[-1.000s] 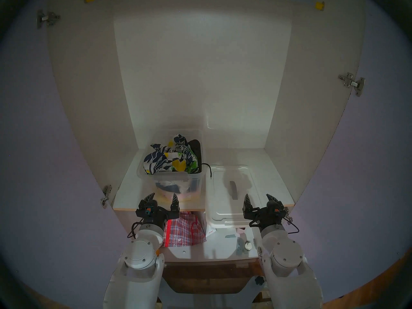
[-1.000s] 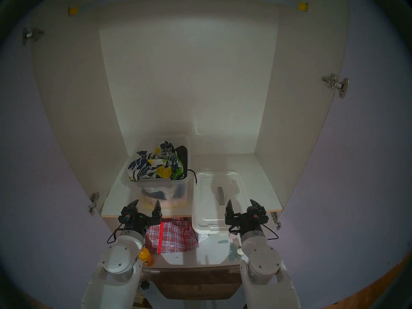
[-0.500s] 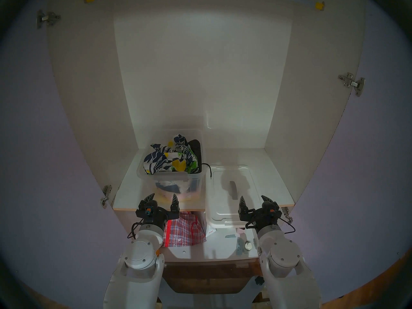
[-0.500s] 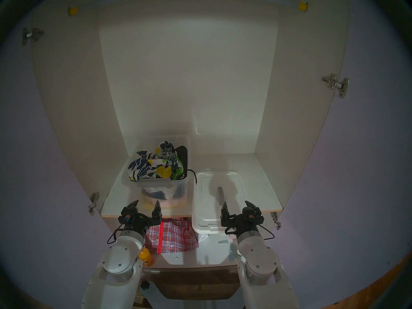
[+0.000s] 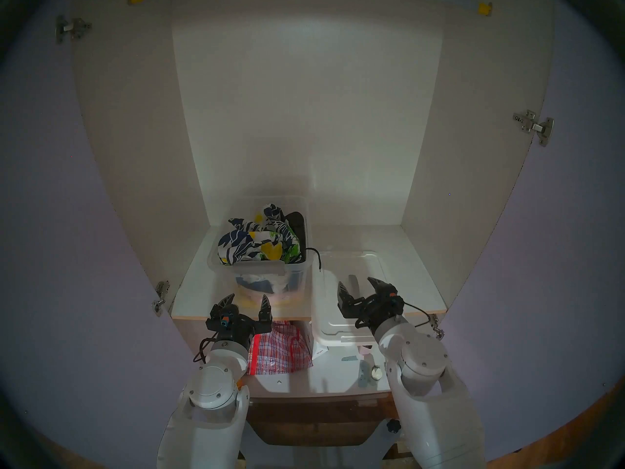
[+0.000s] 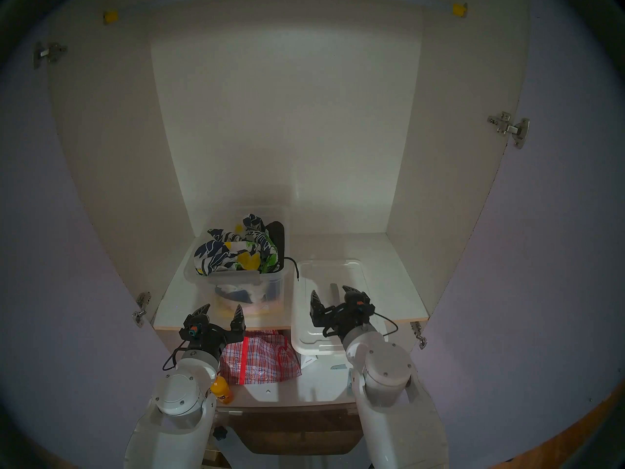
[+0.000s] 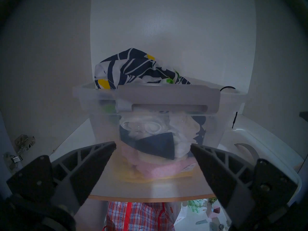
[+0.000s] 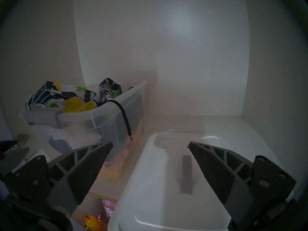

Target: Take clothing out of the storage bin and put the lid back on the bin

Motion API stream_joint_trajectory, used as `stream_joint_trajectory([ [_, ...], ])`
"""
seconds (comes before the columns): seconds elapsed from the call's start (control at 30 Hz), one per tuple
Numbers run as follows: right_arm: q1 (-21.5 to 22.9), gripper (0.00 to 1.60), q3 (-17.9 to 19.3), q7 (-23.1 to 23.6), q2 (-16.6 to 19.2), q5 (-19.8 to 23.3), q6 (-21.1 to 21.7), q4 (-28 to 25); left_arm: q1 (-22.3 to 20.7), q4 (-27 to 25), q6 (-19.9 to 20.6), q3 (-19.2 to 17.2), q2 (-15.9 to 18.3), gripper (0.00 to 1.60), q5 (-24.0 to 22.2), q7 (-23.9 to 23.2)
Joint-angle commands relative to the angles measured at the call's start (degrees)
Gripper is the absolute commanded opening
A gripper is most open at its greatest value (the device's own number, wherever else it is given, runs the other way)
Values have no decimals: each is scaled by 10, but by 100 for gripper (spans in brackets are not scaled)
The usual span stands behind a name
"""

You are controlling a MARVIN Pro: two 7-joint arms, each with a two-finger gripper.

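The clear storage bin (image 5: 216,259) stands on the cupboard shelf, left of centre, heaped with the leaf-print clothing (image 5: 257,243) (image 7: 133,67) (image 8: 71,99); one dark string (image 5: 316,256) hangs over its right rim. The white lid (image 5: 333,322) (image 8: 158,184) lies flat to the bin's right, overhanging the shelf's front edge, its grey strip handle (image 8: 186,174) up. My left gripper (image 5: 246,301) hovers open just in front of the bin's grey front handle (image 7: 166,99). My right gripper (image 5: 359,285) is open above the lid, empty, its fingers either side of the strip handle.
A plain black garment (image 5: 297,221) sits at the bin's right rear. Below the shelf lie a red-and-white checked bag (image 5: 280,350), an orange bottle (image 6: 221,392) and small items (image 5: 370,372). Cupboard side walls and open doors with hinges (image 5: 161,295) flank the shelf.
My right gripper has swung left and forward from the shelf's front right edge to over the lid, still open. The left arm, bin and clothing have not moved.
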Motion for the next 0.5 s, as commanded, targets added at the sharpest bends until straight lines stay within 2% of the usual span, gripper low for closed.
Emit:
stream_joint_trajectory([
  [0.0,31,160,-8,55,11,28,22,-19,-4,-15,-3,1,1,160,-1,-3],
  [0.2,68,160,-17,139,15,21,34,-3,-3,-15,-2,1,1,160,-1,-3],
  [0.23,77,160,-23,152,14,15,16,6,-3,-15,-2,1,1,160,-1,-3],
  [0.3,81,160,-28,152,8,10,15,6,-4,-15,-3,1,1,160,-1,-3],
  [0.33,92,160,-35,164,5,6,30,10,-3,-15,-3,1,1,160,-1,-3],
  [0.47,98,160,-47,152,-10,0,26,9,-4,-15,-3,1,1,160,-1,-3],
])
